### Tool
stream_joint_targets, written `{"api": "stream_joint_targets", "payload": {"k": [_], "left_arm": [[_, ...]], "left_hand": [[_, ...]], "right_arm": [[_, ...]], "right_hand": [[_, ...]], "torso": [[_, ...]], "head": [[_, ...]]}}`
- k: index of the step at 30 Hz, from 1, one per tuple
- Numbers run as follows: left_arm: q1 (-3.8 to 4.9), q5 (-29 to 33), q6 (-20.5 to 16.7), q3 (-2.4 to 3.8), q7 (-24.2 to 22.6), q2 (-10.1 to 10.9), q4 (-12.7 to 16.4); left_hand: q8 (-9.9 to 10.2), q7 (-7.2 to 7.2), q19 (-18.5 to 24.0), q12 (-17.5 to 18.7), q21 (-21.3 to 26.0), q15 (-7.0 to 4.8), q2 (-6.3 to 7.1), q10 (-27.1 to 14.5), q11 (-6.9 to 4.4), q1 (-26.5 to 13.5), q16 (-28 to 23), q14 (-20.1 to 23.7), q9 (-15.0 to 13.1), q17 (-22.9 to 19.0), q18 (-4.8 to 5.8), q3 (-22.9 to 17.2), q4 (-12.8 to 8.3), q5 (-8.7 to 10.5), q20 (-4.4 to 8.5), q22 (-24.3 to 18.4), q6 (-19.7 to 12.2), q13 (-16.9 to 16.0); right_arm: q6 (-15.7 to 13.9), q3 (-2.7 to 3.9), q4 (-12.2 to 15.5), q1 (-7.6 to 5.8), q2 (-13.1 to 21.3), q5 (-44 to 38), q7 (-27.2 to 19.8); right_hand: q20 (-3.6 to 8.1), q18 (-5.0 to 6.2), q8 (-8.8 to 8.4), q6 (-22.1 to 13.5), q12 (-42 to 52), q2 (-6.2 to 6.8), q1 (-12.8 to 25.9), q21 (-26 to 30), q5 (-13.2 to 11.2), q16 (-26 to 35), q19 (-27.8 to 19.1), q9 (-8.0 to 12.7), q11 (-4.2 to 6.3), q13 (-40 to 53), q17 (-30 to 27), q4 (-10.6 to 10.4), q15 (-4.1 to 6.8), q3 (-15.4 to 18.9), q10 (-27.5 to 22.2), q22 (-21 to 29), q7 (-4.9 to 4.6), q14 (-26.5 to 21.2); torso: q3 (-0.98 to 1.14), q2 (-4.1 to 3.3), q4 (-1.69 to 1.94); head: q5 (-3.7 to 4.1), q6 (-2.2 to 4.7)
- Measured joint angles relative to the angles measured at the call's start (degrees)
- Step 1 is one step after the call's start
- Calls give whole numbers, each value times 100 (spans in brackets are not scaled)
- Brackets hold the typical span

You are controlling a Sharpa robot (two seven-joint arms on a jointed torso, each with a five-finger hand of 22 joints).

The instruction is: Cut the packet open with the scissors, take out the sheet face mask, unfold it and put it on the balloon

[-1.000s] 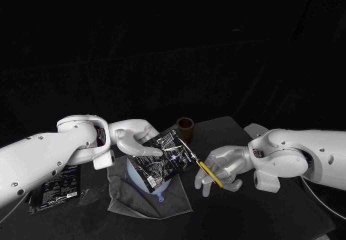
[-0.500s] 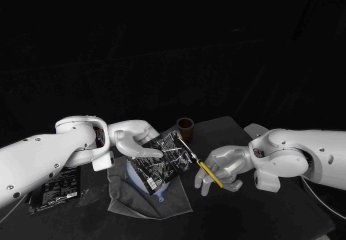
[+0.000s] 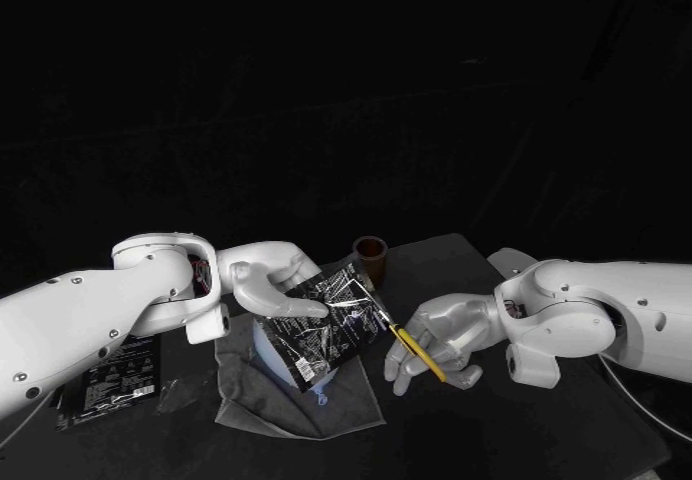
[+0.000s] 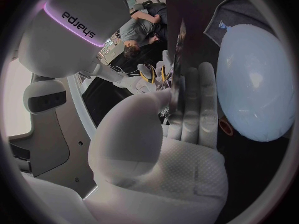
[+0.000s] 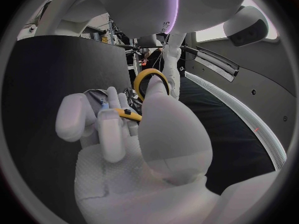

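Note:
My left hand [image 3: 271,284] grips the black face-mask packet [image 3: 326,326] by its upper corner and holds it tilted above the pale blue balloon [image 3: 270,347]. My right hand [image 3: 441,338] holds the yellow-handled scissors [image 3: 415,346], whose blades reach the packet's upper right edge. In the left wrist view the packet [image 4: 179,55] stands edge-on past the fingers [image 4: 192,104], with the balloon [image 4: 255,84] beside it. The right wrist view has the scissors' yellow loop [image 5: 150,83] above my right hand [image 5: 134,129].
The balloon lies on a crumpled grey cloth [image 3: 296,402]. A brown cylinder [image 3: 371,254] stands on the table [image 3: 469,262] behind the packet. A second black packet [image 3: 118,372] lies flat at the left, below my left arm.
My right hand has stayed nearly still with the scissors. The left hand and the packet have stayed nearly still.

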State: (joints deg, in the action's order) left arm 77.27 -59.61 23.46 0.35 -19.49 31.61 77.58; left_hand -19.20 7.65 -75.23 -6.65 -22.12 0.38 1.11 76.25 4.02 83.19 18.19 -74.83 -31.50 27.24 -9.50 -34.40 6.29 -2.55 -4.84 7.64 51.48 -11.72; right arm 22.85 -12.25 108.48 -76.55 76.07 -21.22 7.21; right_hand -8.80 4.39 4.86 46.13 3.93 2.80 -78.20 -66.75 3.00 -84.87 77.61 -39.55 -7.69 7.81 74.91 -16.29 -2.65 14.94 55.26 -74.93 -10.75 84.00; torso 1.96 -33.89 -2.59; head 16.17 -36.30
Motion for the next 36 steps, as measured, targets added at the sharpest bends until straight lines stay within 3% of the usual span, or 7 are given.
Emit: {"api": "stream_joint_targets", "payload": {"k": [9, 13, 36], "left_arm": [[0, 0, 0, 0, -2, 2, 20], [0, 0, 1, 0, -2, 9, 36], [1, 0, 9, 2, 1, 32, 97]], "left_hand": [[27, 7, 0, 0, 0, -14, -6, 0, 0, 5, 0, 14, 0, -1, 0, 0, 0, 5, 0, -1, 7, -2], [15, 15, 0, 0, 0, -14, -6, 0, 0, 6, 0, 14, 0, -1, 0, 0, 0, 6, 0, -1, -2, -2], [2, -2, 0, 0, -22, -12, -6, 0, 0, 6, 0, 12, 0, 11, -1, 0, 0, 0, 0, 6, 12, -6]], "right_arm": [[58, 0, -31, -1, -3, 15, -18], [66, 0, -61, -1, -7, 36, -28], [43, 10, -179, -89, -44, 123, -144]], "right_hand": [[1, -2, 0, -11, 0, 0, 0, 90, 0, 44, -60, -1, -20, -18, 4, 0, 0, 0, -26, 3, -11, 0], [-3, 89, 23, -55, 0, 0, 0, 173, 0, 66, -100, -19, -38, -58, 4, 0, 0, 0, -79, 2, -54, 0], [-23, 87, 179, -45, 0, -19, -17, 236, 0, 89, -120, -101, -41, -127, 0, 1, 0, -1, -81, -1, -43, 0]], "torso": [[-4, 0, 0], [-4, 0, 2], [-3, 1, 0]], "head": [[9, -5], [20, -3], [46, 17]]}}
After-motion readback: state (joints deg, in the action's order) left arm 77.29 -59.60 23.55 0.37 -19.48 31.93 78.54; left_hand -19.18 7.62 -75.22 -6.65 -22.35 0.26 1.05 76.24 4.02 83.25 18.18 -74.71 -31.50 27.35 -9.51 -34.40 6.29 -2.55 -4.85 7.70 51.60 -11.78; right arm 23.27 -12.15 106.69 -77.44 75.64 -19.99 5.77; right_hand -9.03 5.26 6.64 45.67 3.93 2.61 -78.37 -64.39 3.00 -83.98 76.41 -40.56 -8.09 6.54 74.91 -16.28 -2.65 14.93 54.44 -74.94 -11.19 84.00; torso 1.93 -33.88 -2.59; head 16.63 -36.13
